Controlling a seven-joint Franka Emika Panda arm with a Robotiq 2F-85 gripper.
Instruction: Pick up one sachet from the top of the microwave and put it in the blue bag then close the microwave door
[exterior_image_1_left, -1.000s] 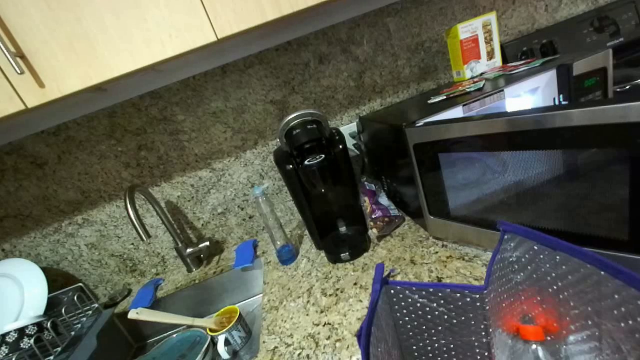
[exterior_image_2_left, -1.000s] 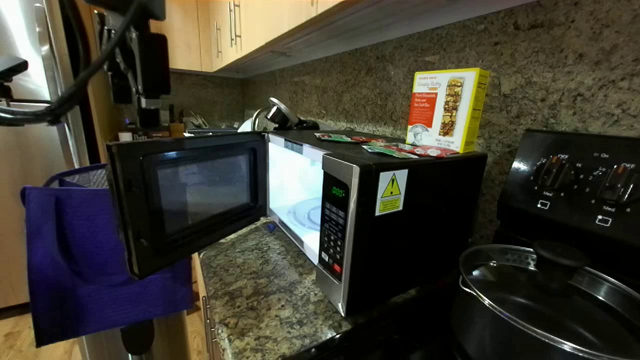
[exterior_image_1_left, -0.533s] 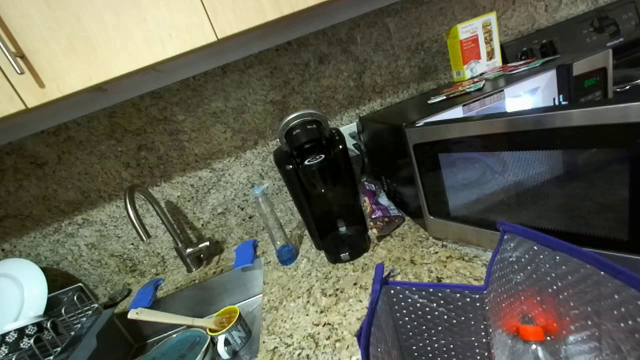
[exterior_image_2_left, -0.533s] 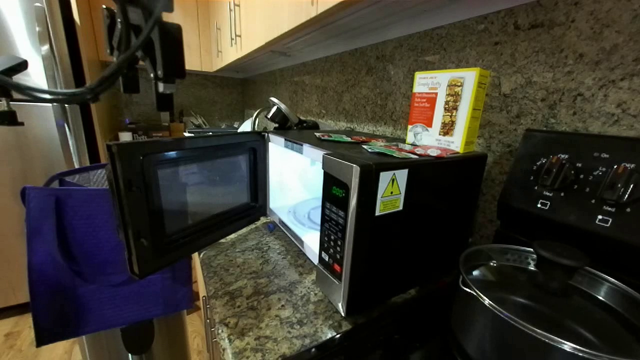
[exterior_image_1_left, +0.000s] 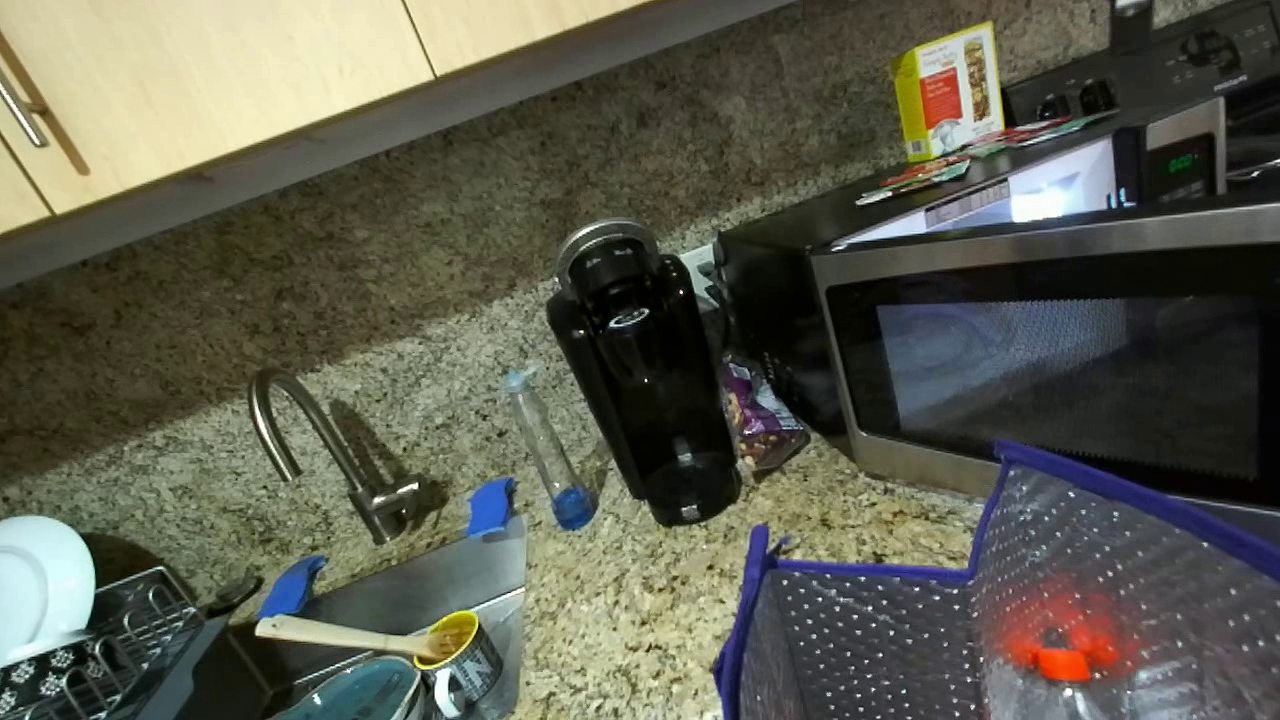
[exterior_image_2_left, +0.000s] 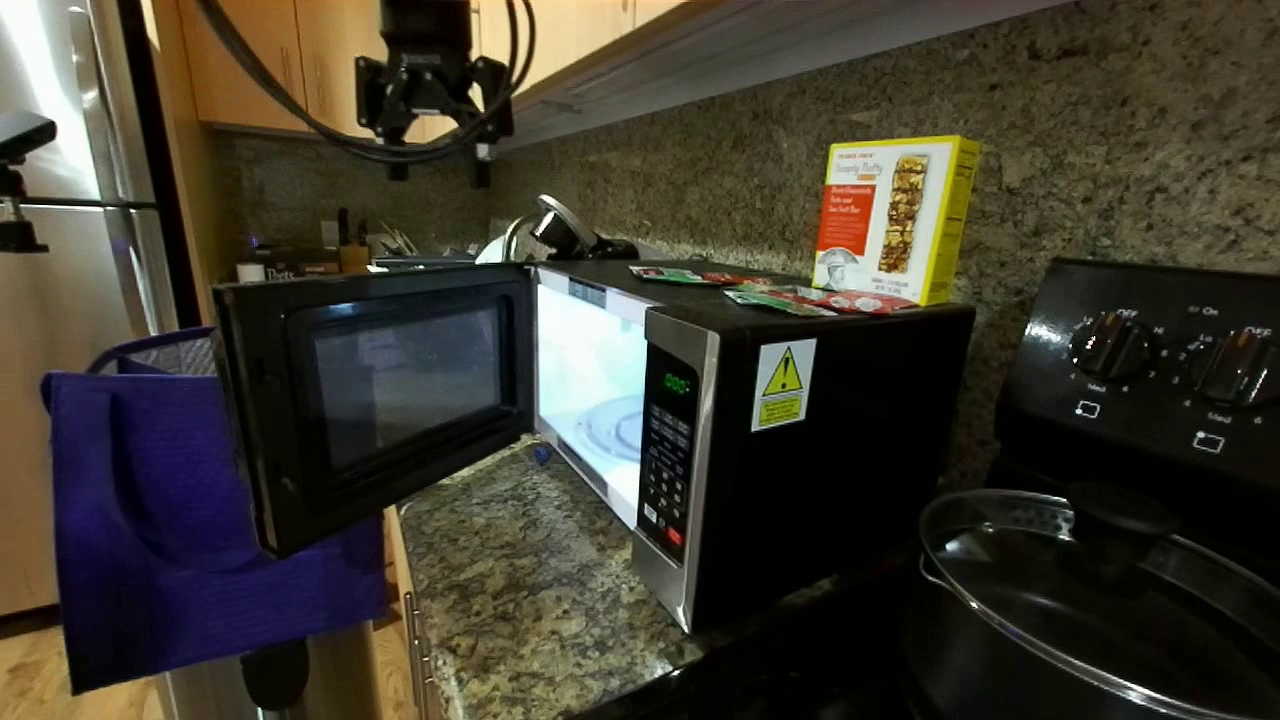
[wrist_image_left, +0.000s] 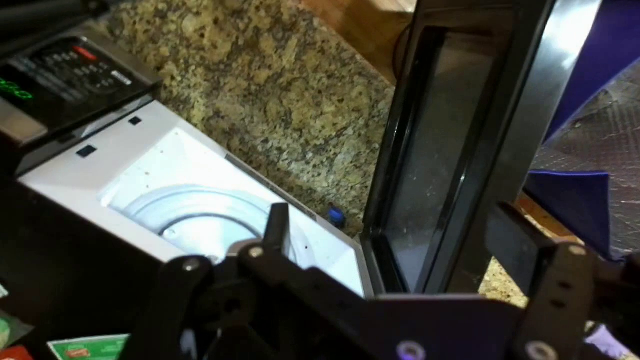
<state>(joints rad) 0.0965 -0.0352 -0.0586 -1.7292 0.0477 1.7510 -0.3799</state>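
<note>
In an exterior view, several sachets (exterior_image_1_left: 915, 180) in green, red and white lie flat on top of the microwave (exterior_image_1_left: 790, 310), at the foot of an upright yellow-and-white box (exterior_image_1_left: 948, 95). The microwave door (exterior_image_1_left: 1070, 370) is swung out, the lit interior showing above its top edge, and the blue bag (exterior_image_1_left: 870, 630) gapes just before it, an orange-red object (exterior_image_1_left: 1062, 662) visible against the lining. A tall black coffee maker (exterior_image_1_left: 640, 400) stands on the counter (exterior_image_1_left: 620, 620) beside the microwave. In an exterior view, the hand (exterior_image_2_left: 440, 175) hangs higher than the door, pointing down, its two fingers (exterior_image_2_left: 482, 168) spread well apart. The bag is partly hidden behind the door, and a lidded pot (exterior_image_2_left: 1100, 640) stands near the microwave's side. In the wrist view, the fingers stand wide of each other, one before the bright interior and its round turntable (wrist_image_left: 215, 230), the other before the door's steel edge. Part of a green sachet shows at lower left, the rest covered by the hand. A small blue object (wrist_image_left: 336, 216) sits on the counter near where door and microwave meet.
</note>
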